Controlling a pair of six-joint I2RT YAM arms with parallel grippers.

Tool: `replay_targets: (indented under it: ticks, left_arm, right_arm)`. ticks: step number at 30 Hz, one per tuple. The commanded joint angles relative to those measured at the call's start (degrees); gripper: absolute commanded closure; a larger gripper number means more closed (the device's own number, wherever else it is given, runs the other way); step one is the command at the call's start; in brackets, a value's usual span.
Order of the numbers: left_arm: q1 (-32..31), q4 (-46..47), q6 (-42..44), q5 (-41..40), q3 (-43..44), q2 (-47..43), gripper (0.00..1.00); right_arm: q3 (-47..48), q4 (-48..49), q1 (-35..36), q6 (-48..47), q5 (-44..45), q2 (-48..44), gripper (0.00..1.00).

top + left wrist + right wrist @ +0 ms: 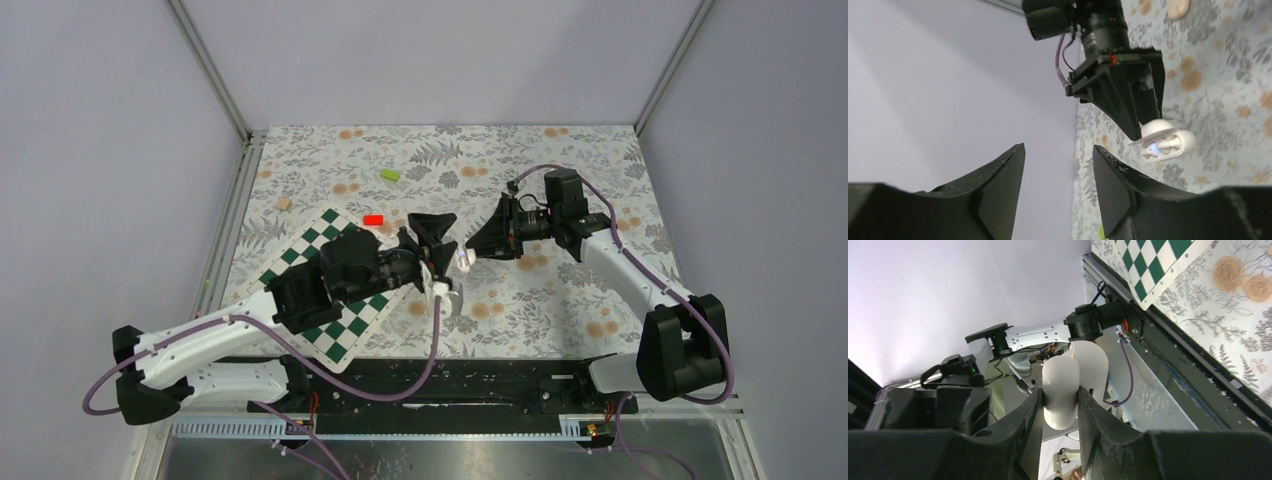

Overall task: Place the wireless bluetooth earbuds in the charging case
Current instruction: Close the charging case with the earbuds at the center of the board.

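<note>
I've got the R pincer [1059,396] clenched on the charging case [1074,367], held up off the tabletop [600,165] w/ its lid open. L pincer [1058,150] is released, jaws apart, just beside the case.

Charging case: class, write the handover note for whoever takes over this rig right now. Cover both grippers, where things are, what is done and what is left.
Left gripper: open, nothing between its fingers, facing the case.
Right gripper: shut on the charging case, held above the table with its lid open.
Done: white earbud shapes sit inside the open case, beside a blue light. Whether both are fully seated cannot be told.
Left: confirm both buds are seated, then probably close the lid and set the case down.
</note>
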Motion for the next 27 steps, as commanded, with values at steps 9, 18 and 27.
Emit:
replay_targets:
  ticks: [9,18,27]
  left_arm:
    - [14.6,-4.9,-69.2,-13.7,4.3,-0.8,0.25]
    - [23.8,-11.4,-83.8,-11.5,1.9,-1.5,0.08]
    - [25.3,-13.8,-84.9,-12.8,1.8,-0.8,0.05]
  right_arm:
    - [-19.2,67.6,0.5,24.3,4.9,6.8,1.0]
    - [-17.9,95.7,2.9,32.2,12.1,33.8,1.0]
    - [-19.8,81.3,2.9,20.7,15.9,34.2,1.0]
